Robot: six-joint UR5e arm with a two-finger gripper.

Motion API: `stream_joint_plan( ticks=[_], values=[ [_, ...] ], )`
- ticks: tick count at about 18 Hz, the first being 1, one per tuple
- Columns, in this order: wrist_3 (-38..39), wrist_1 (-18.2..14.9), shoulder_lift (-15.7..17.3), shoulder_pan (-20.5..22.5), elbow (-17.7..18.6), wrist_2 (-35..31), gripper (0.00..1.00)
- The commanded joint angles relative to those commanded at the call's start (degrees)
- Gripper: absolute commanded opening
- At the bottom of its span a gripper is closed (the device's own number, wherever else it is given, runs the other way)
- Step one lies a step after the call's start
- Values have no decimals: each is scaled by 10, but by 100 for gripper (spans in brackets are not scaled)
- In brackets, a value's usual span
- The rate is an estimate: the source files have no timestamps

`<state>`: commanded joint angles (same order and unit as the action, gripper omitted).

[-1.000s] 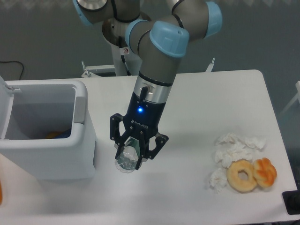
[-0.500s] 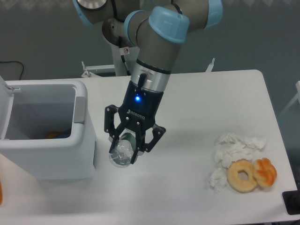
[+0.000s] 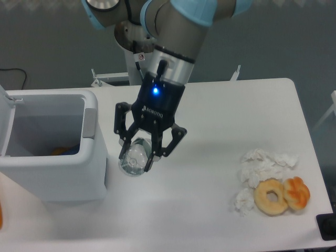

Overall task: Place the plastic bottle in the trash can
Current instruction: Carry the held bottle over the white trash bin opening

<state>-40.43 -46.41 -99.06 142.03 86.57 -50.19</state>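
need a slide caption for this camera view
Pincer shut on the bottle, beside the trash can.

Looks like a robotics lab: an industrial arm [image 3: 173,47] bolted behind a plain white table [image 3: 231,110], grey curtain backdrop [image 3: 294,37], a cable [image 3: 13,71] trailing along the floor, and toy food [image 3: 282,195] laid out as test props.

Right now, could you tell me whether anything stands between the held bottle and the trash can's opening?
Only the trash can's own right wall, beside the plastic bottle in the gripper's jaws. The opening looks uncovered, lid swung left; the bottle probably has to rise over the rim.
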Motion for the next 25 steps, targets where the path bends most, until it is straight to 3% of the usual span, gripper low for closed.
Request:
stream_joint_plan(
  ticks=[10, 17, 25],
  values=[
    [53, 0, 67, 10, 14, 39, 57],
    [69, 0, 82, 2, 17, 70, 58],
    [69, 0, 73, -46, 17, 72, 58]
  ],
)
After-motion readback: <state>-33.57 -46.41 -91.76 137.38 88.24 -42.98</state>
